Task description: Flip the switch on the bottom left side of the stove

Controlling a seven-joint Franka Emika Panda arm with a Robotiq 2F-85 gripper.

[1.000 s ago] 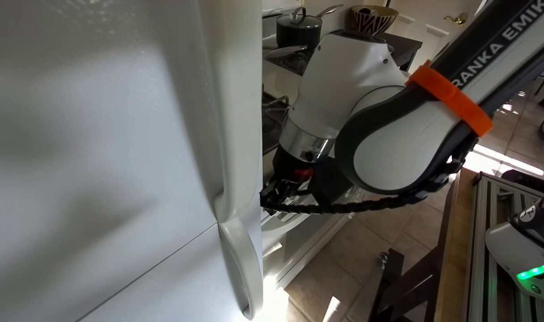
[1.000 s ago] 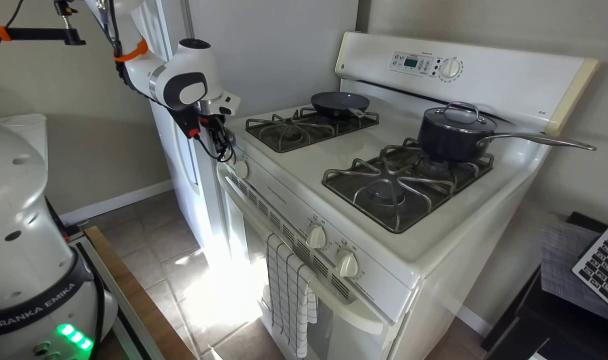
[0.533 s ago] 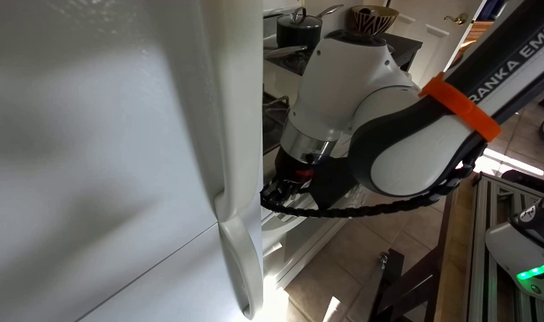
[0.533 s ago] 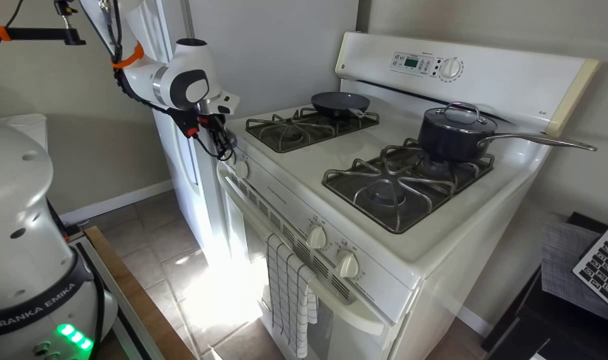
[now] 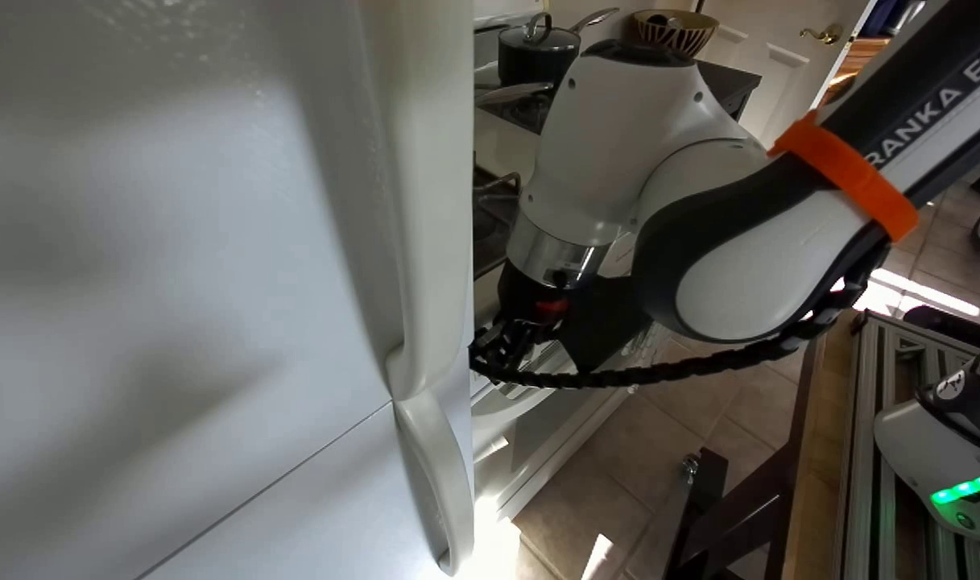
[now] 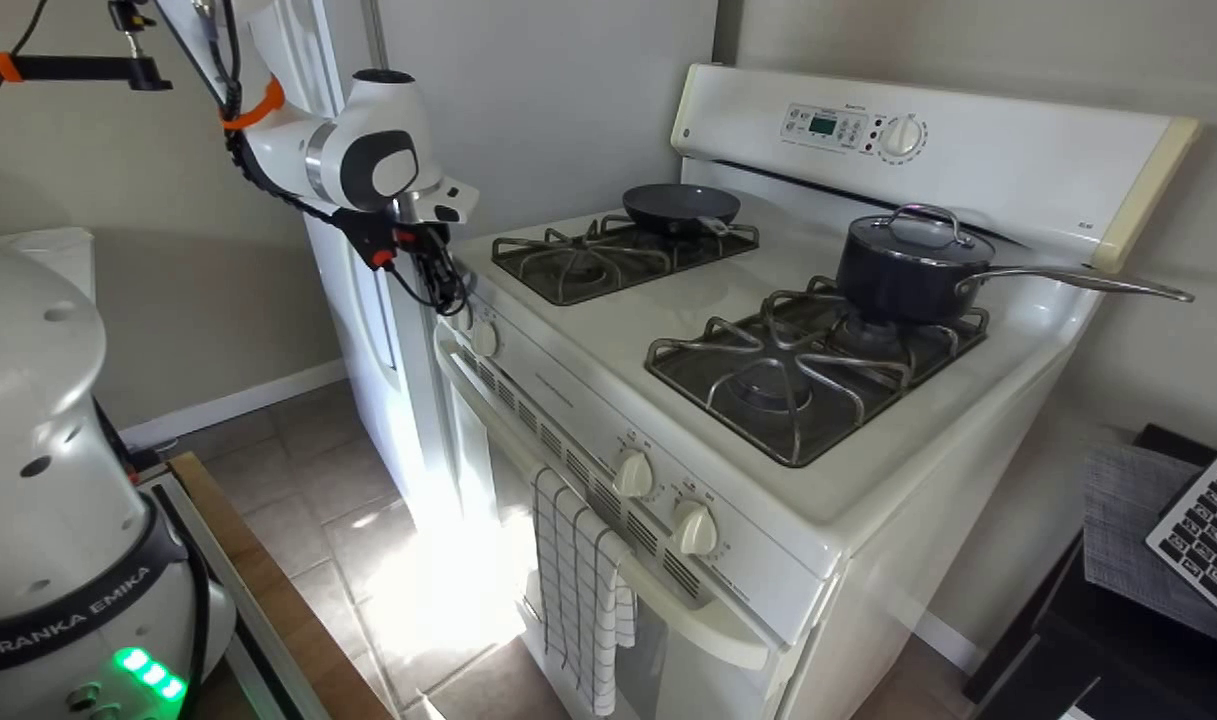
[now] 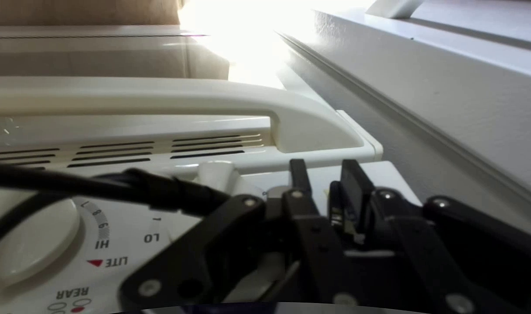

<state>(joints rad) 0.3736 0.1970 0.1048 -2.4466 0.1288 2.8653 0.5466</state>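
In an exterior view, the white arm comes in from the upper left, bends, and points down at the left end of the big stove, which fills the middle and right. In the wrist view, the black fingers, just right of the middle, stand a little apart.

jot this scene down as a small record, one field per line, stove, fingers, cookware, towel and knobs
place: white stove beside a white fridge
robot: fingers slightly apart at the stove's front left corner; whether they touch it is unclear
controls: leftmost knob partly hidden in the wrist view; next knob has LITE, HI and REAR printed beside it
cookware: frying pan back left on the stove, lidded saucepan back right
linen: checked towel hanging over the oven handle
task state: cannot tell whether any knob has been turned
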